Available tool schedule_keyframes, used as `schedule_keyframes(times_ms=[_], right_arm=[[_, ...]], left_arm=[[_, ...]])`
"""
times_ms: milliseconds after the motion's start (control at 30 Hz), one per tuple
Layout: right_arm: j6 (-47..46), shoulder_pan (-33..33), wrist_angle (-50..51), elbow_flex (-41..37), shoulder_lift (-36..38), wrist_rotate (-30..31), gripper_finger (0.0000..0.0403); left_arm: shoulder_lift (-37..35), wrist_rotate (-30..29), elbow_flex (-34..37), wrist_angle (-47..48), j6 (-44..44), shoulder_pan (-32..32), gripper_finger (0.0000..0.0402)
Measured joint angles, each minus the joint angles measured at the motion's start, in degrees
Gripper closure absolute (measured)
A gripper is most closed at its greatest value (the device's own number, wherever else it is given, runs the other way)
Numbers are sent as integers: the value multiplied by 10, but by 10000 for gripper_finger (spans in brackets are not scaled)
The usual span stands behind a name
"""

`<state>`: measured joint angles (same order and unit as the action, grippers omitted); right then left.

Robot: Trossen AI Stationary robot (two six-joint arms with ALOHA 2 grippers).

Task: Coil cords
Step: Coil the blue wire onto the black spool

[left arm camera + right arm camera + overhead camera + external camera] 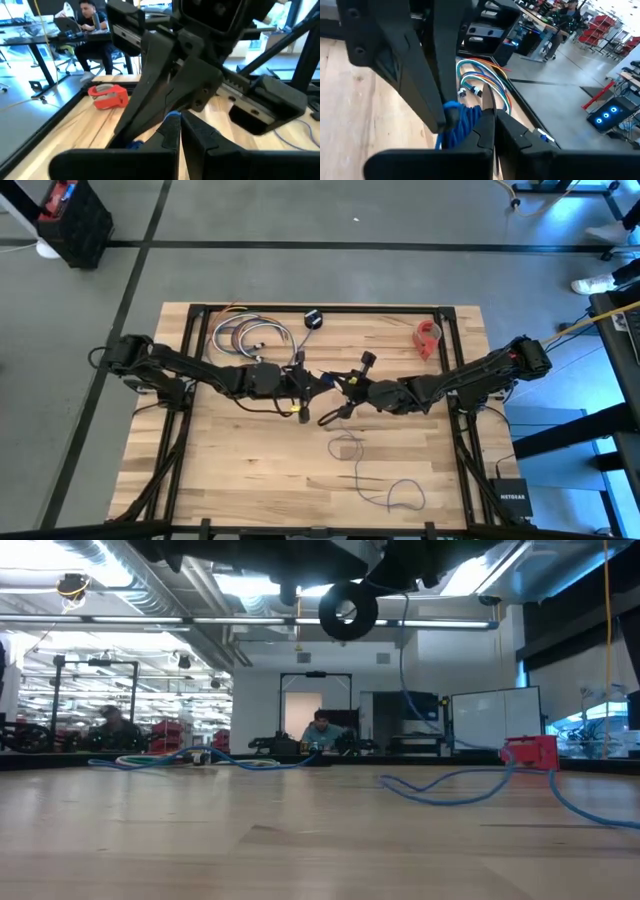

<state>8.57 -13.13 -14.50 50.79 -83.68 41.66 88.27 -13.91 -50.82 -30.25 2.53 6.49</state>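
Observation:
The cord is thin; it looks grey-purple from above and blue in the other views. It hangs from my two grippers over the table's middle, and its slack tail lies in loops on the wood toward the near edge. My left gripper and right gripper meet tip to tip, both shut on a small bunch of cord loops. A black round ring, seemingly the spool, hangs in the air just under the arms. My left gripper pinches the cord bunch at its fingertips, coming level from the table's left. The bunch is lifted clear of the table. The grippers' fingers hide most of it. My right gripper has its shut fingertips against the same bunch of several blue loops, coming nearly level from the table's right. The loops sit between its tips and the left gripper's finger, clear of the table. Strands hang slack below.
A bundle of thicker multicoloured cables lies at the far left. A small black object sits at the far edge and a red object at the far right. Bare wood lies on the near left side.

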Motion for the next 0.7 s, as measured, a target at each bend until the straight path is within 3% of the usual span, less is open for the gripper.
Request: schedule_keyframes(times_ms=[200, 367, 700], right_arm=[[-11, 0, -24, 1, -1, 56, 395], [-12, 0, -47, 3, 0, 37, 395], [29, 1, -138, 3, 0, 38, 395]], left_arm=[[19, 2, -1, -41, 3, 0, 400], [20, 4, -2, -43, 12, 1, 392], [24, 9, -6, -33, 11, 5, 288]])
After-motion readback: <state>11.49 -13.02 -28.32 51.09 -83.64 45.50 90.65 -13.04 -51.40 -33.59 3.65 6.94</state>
